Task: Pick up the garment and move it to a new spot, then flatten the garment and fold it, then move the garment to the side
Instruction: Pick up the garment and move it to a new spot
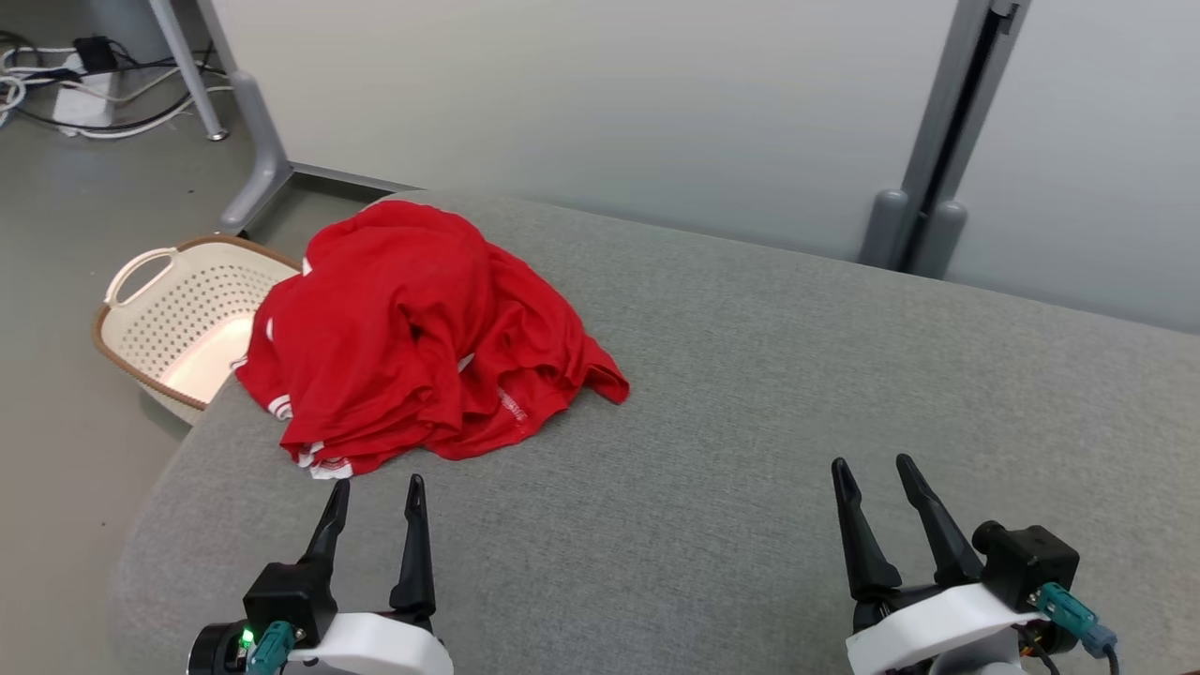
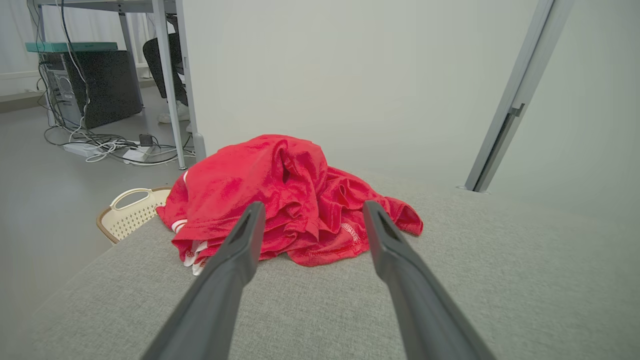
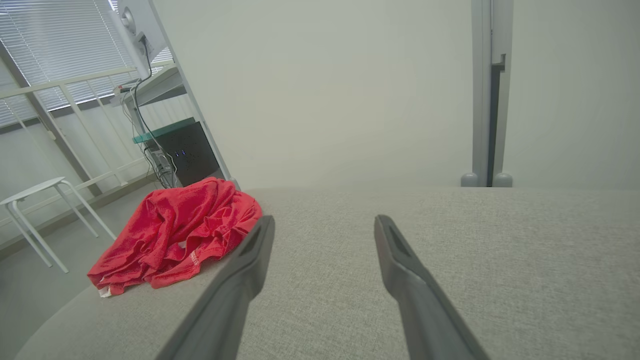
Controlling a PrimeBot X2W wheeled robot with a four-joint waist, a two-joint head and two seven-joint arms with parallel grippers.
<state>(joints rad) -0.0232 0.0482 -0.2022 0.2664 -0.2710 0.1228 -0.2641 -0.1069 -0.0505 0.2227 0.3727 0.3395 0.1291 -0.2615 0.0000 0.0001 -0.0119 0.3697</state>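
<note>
Just beyond left pincer (image 1: 379,482), crumpled red garment (image 1: 412,328)

garment (image 1: 412,337) far left on your table (image 1: 750,422), basket (image 1: 141,323) on the floor (image 1: 56,441) left of it, left gripper (image 1: 375,487) just nearer, right gripper (image 1: 872,464) near right

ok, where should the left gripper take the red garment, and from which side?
Probably the raised fold at the crest of the red garment, coming down from above with the open left gripper just short of it. The crumpled heap stands high there; its near hem lies flat on the grey surface, harder to get under.
</note>
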